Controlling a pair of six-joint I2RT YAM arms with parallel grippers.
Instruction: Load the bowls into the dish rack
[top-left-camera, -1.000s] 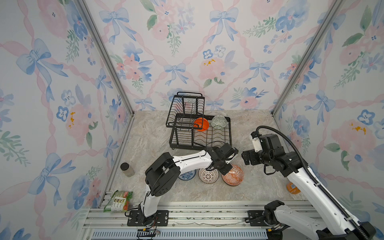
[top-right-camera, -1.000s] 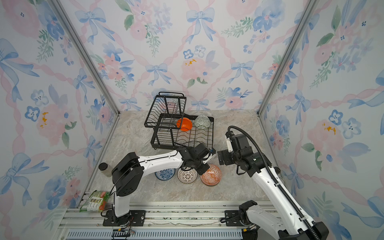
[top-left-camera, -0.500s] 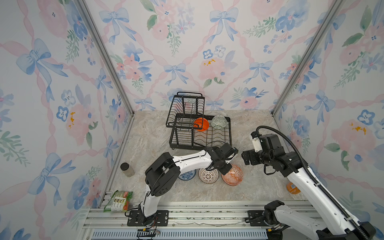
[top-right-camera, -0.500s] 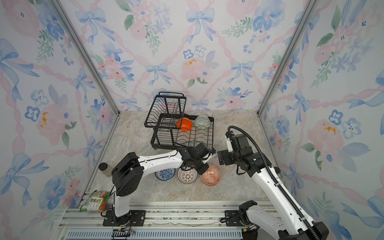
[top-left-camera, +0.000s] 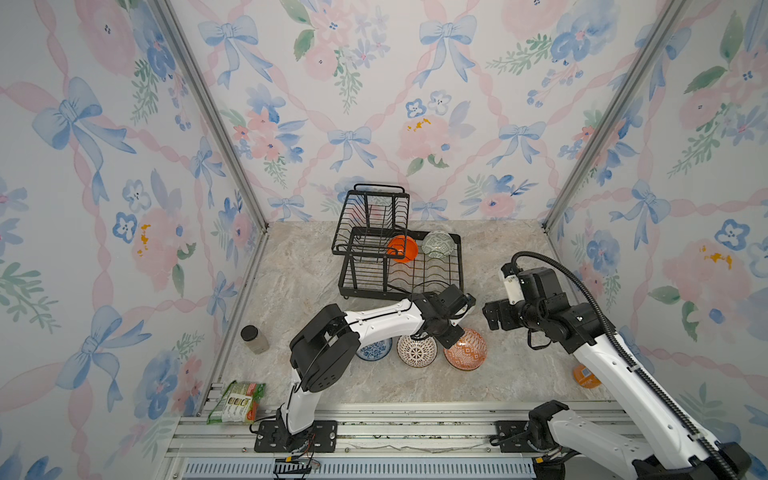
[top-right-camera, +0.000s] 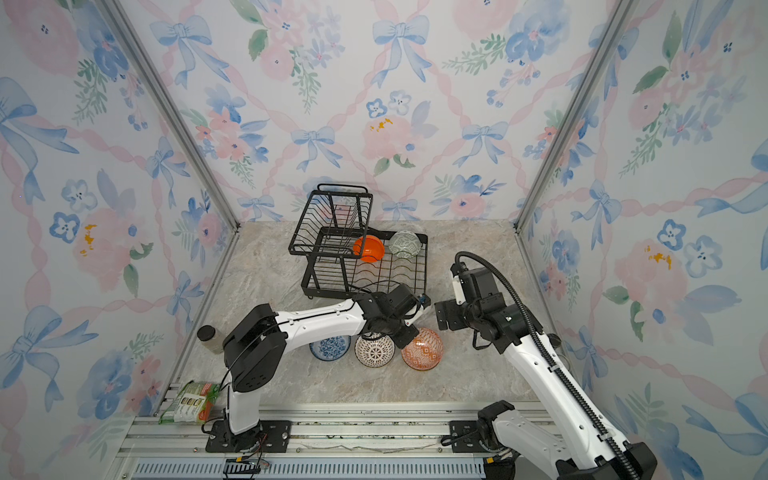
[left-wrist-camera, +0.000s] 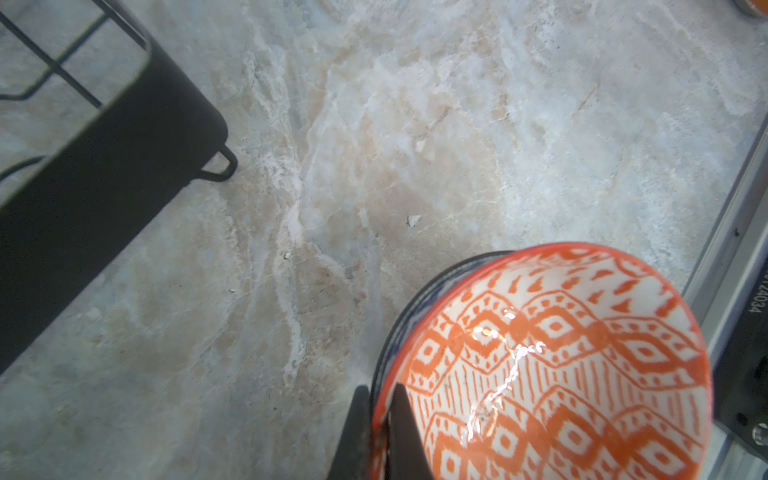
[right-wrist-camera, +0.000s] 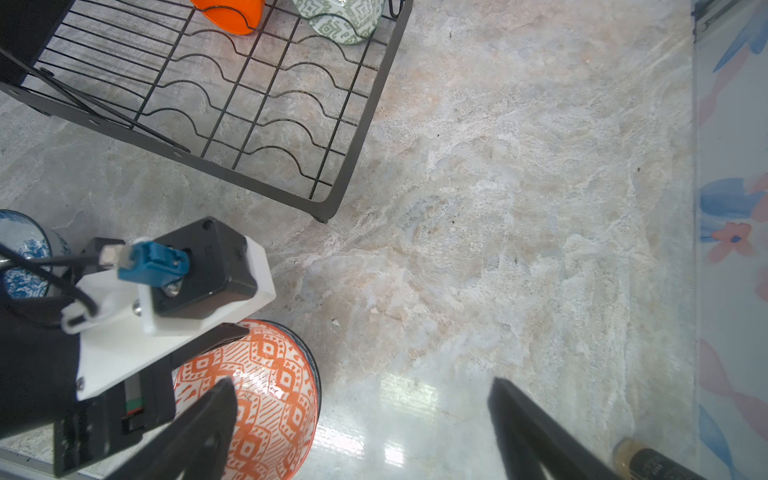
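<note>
The left claw (left-wrist-camera: 380, 401) is clamped on the rim of the orange-white patterned bowl (top-left-camera: 466, 350), which is near the front of the worktop (top-left-camera: 498, 249), just beside the white lattice bowl (top-left-camera: 417, 351) and apart from the dish rack (left-wrist-camera: 104, 178). The right claw (right-wrist-camera: 361, 415) hangs nearby, jaws wide apart. The plain orange bowl (top-left-camera: 402, 248) and the grey-green bowl (top-left-camera: 437, 244) stand in the rack's lower tray.

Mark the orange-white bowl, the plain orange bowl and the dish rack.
orange-white bowl (left-wrist-camera: 561, 365): left wrist view, middle of its patterned wall.
plain orange bowl (top-left-camera: 402, 248): in a top view, its orange wall.
dish rack (left-wrist-camera: 83, 208): left wrist view, solid black frame.
</note>
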